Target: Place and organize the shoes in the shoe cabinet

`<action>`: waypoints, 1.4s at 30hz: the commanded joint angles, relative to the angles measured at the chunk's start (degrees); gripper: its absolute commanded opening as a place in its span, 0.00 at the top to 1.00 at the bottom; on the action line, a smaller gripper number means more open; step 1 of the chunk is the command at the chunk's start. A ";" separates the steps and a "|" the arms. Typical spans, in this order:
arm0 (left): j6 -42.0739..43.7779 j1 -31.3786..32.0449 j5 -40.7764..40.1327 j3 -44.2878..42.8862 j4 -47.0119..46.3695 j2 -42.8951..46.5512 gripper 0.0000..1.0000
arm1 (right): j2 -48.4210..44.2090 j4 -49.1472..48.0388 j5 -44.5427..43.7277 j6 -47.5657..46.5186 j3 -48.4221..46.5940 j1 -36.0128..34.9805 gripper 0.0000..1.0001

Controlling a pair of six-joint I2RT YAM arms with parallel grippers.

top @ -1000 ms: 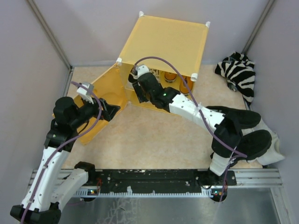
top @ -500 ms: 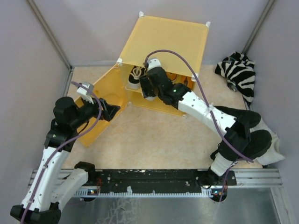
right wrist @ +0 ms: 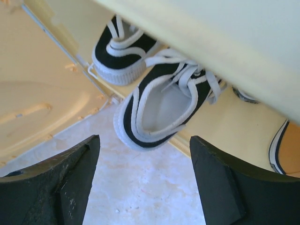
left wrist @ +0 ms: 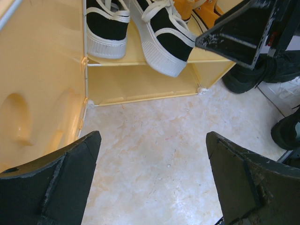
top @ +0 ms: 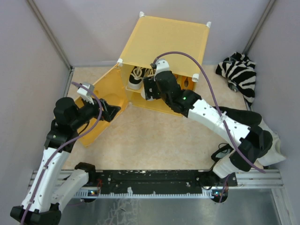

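Yellow-orange plastic is filling the middle of our overhead view: the cube-shaped shoe cabinet (top: pixel 164 42) with white corner connectors is standing at the far side of the beige marbled tabletop (top: pixel 150 140), and its hinged door (top: pixel 101 101) is hanging wide open to the left. On the inner shelf (left wrist: pixel 122 61) we are seeing the black-and-white pair of low lace-up sneakers. The left black-and-white sneaker (left wrist: pixel 107 28) is sitting near the door side, fully on the shelf. The second black-and-white sneaker (right wrist: pixel 161 110) is lying just beside it at an angle, one end sticking out past the shelf's front edge. Farther right on the same shelf we are catching part of an orange open shoe (left wrist: pixel 194 7) with orange straps. Our right gripper (right wrist: pixel 143 145) is hovering just in front of the overhanging sneaker, fingers spread and gripping nothing. Our left gripper (left wrist: pixel 152 140) is hanging well above the tabletop beside the door, aimed at the cabinet's opening, its fingers likewise released and empty. Well apart from all this, a zebra-striped cloth (top: pixel 239 75) is lying crumpled in the far right corner.
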State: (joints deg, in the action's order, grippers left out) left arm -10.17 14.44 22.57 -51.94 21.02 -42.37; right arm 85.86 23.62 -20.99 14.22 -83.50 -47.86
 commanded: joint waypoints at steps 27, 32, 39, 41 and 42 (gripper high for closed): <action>1.03 0.31 0.12 -0.45 -0.54 1.25 0.01 | 7.56 -13.09 -17.13 16.70 5.01 -0.53 0.34; 1.04 0.42 0.02 -0.26 -0.67 1.18 0.01 | 7.25 -15.25 -19.48 13.84 6.61 -0.41 0.62; 1.03 0.47 0.02 -0.40 -0.73 1.18 0.01 | 7.21 -20.45 -22.68 2.21 7.64 -0.56 0.98; 1.02 0.50 -0.07 -0.44 -0.67 1.17 0.01 | 7.01 -23.85 -22.85 -3.65 8.24 -0.51 0.99; 1.03 0.50 -0.13 -0.44 -0.63 1.24 0.01 | 6.96 -25.64 -22.79 -6.43 8.31 -0.49 1.00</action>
State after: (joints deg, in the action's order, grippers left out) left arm -10.13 14.55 22.55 -51.94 21.04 -41.71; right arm 93.06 5.02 -38.39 20.45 -76.31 -48.75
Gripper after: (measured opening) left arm 0.995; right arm 0.062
